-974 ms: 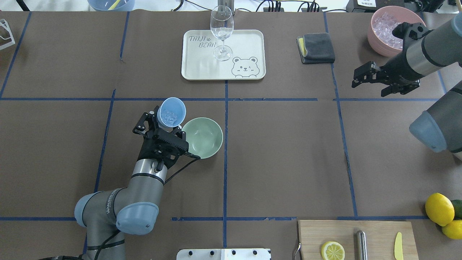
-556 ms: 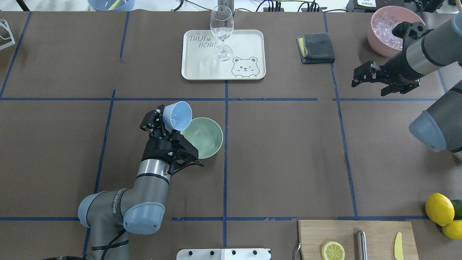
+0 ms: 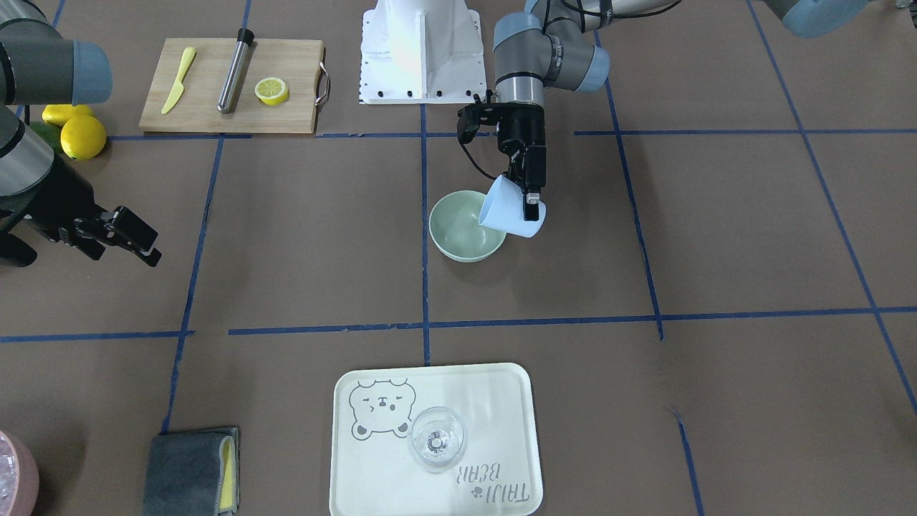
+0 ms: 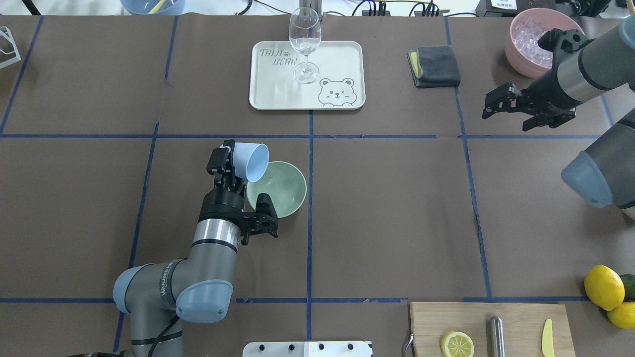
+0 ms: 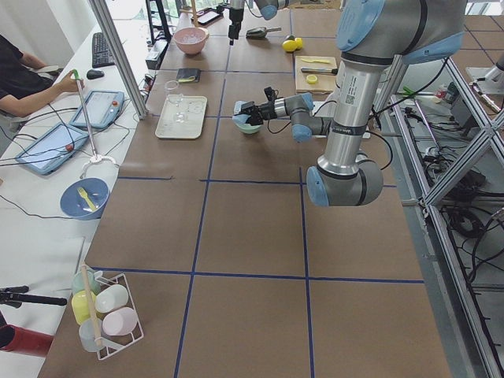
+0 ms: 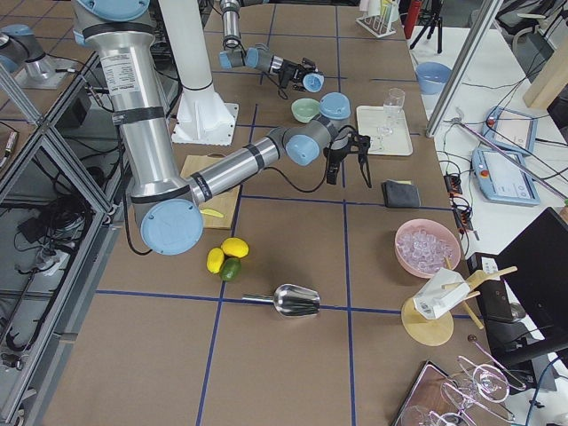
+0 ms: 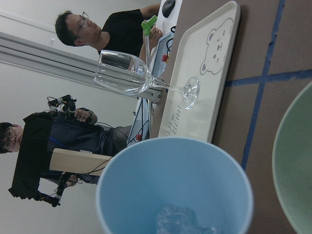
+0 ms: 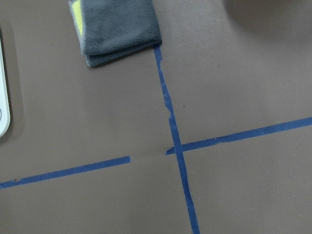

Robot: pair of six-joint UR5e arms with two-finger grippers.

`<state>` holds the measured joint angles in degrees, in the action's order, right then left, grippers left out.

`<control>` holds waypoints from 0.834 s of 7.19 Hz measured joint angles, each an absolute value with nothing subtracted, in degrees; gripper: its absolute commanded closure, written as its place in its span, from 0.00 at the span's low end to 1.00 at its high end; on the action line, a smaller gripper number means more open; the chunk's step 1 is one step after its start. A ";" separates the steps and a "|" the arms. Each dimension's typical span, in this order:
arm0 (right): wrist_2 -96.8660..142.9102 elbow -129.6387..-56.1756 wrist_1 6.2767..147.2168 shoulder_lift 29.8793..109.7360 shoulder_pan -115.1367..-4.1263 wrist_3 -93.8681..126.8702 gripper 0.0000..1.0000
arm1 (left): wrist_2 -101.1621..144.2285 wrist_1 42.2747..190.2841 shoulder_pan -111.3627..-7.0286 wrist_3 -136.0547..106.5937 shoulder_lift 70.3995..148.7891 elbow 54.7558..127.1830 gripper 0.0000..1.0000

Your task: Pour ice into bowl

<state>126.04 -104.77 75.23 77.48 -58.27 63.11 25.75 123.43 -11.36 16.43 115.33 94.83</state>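
Note:
My left gripper (image 4: 234, 159) is shut on a light blue cup (image 4: 252, 161) and holds it tipped on its side, mouth over the back-left rim of the mint-green bowl (image 4: 283, 193). The front-facing view shows the cup (image 3: 510, 213) leaning over the bowl (image 3: 458, 236), whose inside looks bare. In the left wrist view a few clear ice cubes (image 7: 183, 222) lie inside the cup (image 7: 146, 190), with the bowl's rim (image 7: 295, 180) at the right. My right gripper (image 4: 491, 106) is open and empty, hovering far right.
A bear tray (image 4: 342, 59) with a wine glass (image 4: 304, 42) stands at the back. A grey cloth (image 4: 435, 65) and a pink bowl of ice (image 4: 521, 42) lie back right. A cutting board (image 4: 431, 322) with a lemon half and whole lemons (image 4: 603, 286) sit front right.
My left wrist has rolled, tipping the blue cup from mouth-up to lying on its side over the bowl's rim. The right arm has barely moved.

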 measured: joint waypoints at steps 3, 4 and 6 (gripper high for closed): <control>126.03 -104.85 75.23 77.40 -58.23 63.12 0.00 | 24.67 123.40 -11.34 29.53 116.44 93.77 1.00; 126.05 -104.89 75.24 77.37 -58.21 63.16 0.00 | 24.40 123.40 -11.27 33.01 116.47 93.38 1.00; 126.06 -104.89 75.23 77.35 -58.19 63.19 0.00 | 24.05 123.34 -11.06 39.66 116.53 93.22 1.00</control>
<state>126.06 -104.89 75.23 77.35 -58.19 63.19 24.05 123.34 -11.06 39.66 116.53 93.22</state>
